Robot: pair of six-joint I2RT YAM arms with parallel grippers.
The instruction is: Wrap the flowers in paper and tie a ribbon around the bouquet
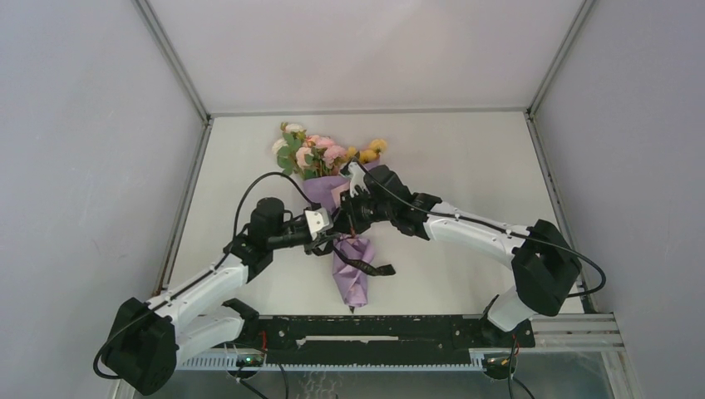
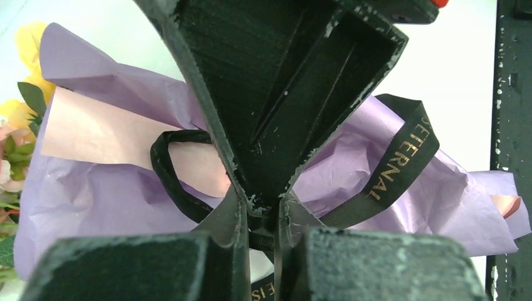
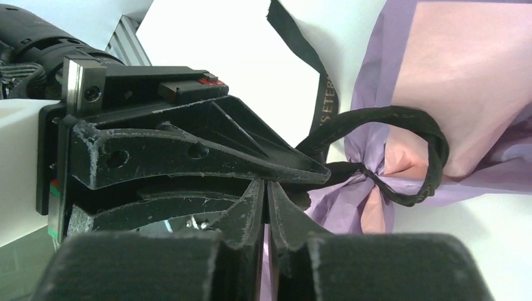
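Bouquet (image 1: 353, 283): long axis near-to-far on surface (image 1: 465, 158); flowers (image 1: 320, 154) far, cone tip near.
Left gripper (image 2: 263, 235): pinched on ribbon (image 2: 395, 169).
Right gripper (image 3: 266, 194): narrow; hold unclear.

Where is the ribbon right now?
In the top view, the ribbon is wrapped around the narrow lower part of the bouquet, away from the flowers at its far end, with one loose end lying to the right.

The left arm (image 1: 199, 287) and right arm (image 1: 474, 233) pair white tapered shells with chunky black joints, thin black cables (image 1: 258, 178) loop along them, and the black wedge fingers (image 2: 276, 94) are scuffed pale (a small red tab (image 3: 210, 81) shows just behind them).
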